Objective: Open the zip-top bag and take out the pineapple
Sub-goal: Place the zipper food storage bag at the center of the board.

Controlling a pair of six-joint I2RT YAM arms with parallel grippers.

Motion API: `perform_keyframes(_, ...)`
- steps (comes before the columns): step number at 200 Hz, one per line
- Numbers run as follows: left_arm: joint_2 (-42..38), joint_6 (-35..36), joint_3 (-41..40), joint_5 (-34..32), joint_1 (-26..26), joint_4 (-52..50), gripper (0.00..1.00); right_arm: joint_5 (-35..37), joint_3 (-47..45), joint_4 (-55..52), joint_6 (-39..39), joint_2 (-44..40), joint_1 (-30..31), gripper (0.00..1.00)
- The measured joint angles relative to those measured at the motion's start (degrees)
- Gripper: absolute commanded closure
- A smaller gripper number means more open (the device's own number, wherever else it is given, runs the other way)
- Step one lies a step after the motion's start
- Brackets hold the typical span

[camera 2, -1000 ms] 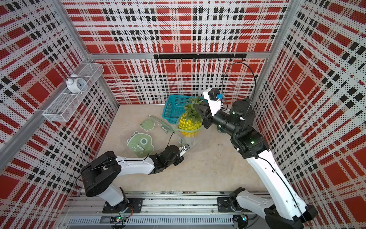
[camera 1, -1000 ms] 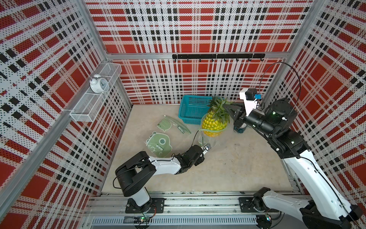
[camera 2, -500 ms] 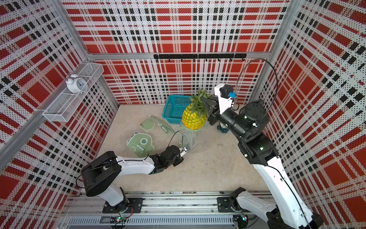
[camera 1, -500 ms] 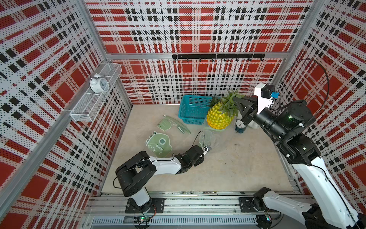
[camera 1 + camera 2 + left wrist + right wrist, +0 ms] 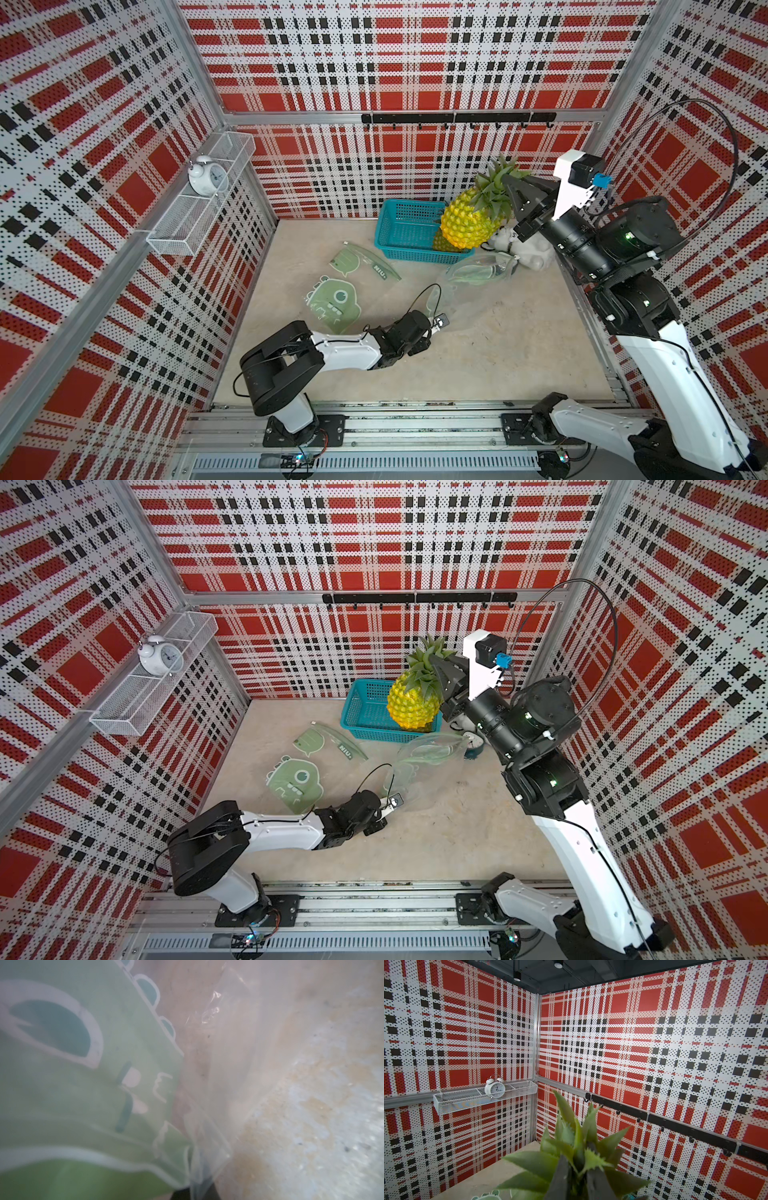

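**Q:** What's over on your left side?

**A:** A white twin-bell alarm clock (image 5: 206, 179) sits in a white wire-mesh shelf (image 5: 166, 248) on the left wall. Below it, a flat green monster-print pouch (image 5: 334, 303) lies on the beige tabletop (image 5: 498, 365). A second green pouch with a speech-bubble print (image 5: 357, 264) lies just behind it.

**Q:** And your left gripper?

**A:** My left gripper (image 5: 439, 321) is low on the table. Its jaws are clenched on the near corner of the clear plastic zip-top bag (image 5: 478, 274). My left wrist camera shows the film running down between them. The bag lies slack, with its mouth towards the teal plastic mesh basket (image 5: 405, 232).

**Q:** Where's the fruit?

**A:** It's out of the bag and up in the air. In both top views the yellow pineapple with a green leafy crown (image 5: 465, 224) overlaps the basket's right end. My right gripper (image 5: 509, 185) has its jaws pinched on the crown leaves.

**Q:** Anything further right?

**A:** A small white plush toy (image 5: 528, 249) sits on the table beneath my right arm.
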Motion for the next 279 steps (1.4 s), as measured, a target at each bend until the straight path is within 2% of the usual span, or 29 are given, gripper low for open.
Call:
perform_keyframes(34, -3.23, 0.35, 1.44, 5.35, -0.13, -2.36, 1.0, -0.59, 2.43, -0.17, -0.35, 6.49, -0.87, 1.0)
perform_keyframes(91, -3.32, -1.73, 8.39, 17.03, -0.11, -6.73, 1.0, -4.57, 3.61, 0.24, 1.57, 17.81, -4.2, 1.0)
perform_keyframes(139, -0.09, -8.07, 12.04, 20.81, 0.66, -7.8, 1.0, -5.81, 4.42, 1.33, 2.82, 24.33, -5.14, 1.0)
perform_keyframes(149, 0.94, -9.79, 13.2, 21.4, 1.07, -8.02, 0.93, -5.9, 5.01, 1.38, 3.06, 25.33, -5.2, 1.0)
perform_keyframes(162, 2.08, -11.89, 14.58, 21.7, 1.62, -8.11, 0.9, -6.1, 5.97, 1.53, 3.45, 26.47, -5.27, 1.0)
perform_keyframes(199, 3.87, -17.75, 16.76, 22.1, 2.8, -7.8, 0.9, -6.91, 7.85, 3.91, 4.0, 29.16, -5.33, 1.0)
perform_keyframes(225, 4.61, -21.07, 17.94, 22.14, 3.74, -7.41, 0.78, -7.85, 9.44, 5.14, 4.7, 31.71, -5.55, 1.0)
perform_keyframes(238, 4.68, -22.51, 18.29, 22.03, 4.31, -7.37, 0.62, -8.31, 10.88, 5.18, 5.16, 33.42, -5.68, 1.0)
perform_keyframes(279, 4.24, -26.01, 18.25, 21.79, 6.08, -6.21, 0.52, -9.33, 13.97, 5.68, 5.84, 38.18, -5.77, 1.0)
